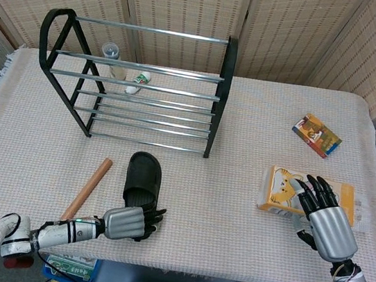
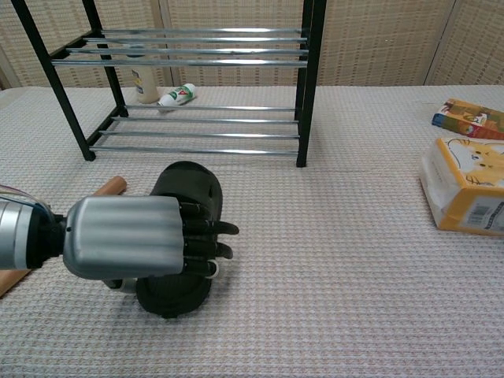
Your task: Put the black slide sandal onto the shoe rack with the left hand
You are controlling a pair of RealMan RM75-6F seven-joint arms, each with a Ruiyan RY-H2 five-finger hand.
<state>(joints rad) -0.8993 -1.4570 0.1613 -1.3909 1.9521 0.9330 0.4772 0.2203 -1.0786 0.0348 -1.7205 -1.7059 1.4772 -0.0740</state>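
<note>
- The black slide sandal [image 2: 183, 228] lies flat on the table cloth [image 1: 230, 189], in front of the shoe rack [image 1: 140, 85] and clear of it, with its toe end pointing toward the rack's lower bars.
- The left hand [image 2: 134, 246] hovers over the sandal's near heel end. Its silver back faces up and its dark fingers [image 2: 206, 239] reach across the heel toward the right. They are only partly bent, and I cannot tell whether they grip the sandal or just rest on it.
- The left forearm comes in low from the near left table edge.
- A wooden stick [image 1: 88, 187] lies just left of the sandal. It slants toward the near edge and does not touch the sandal.
- The cloth between the sandal and the rack's front feet is bare.
- The shoe rack holds nothing on its bars. Behind and under its left part, on the table, a white bottle [image 2: 142, 81] stands upright and a small white tube [image 2: 177, 95] lies beside it.
- Well to the right of the sandal, a yellow tissue pack [image 1: 306, 194] lies near the right table edge. The right hand [image 1: 324, 220] hovers above it with its fingers extended, spread over the top and not closed around it.
- Farther back from the pack, a small colourful box [image 1: 316, 134] lies flat on the cloth.
</note>
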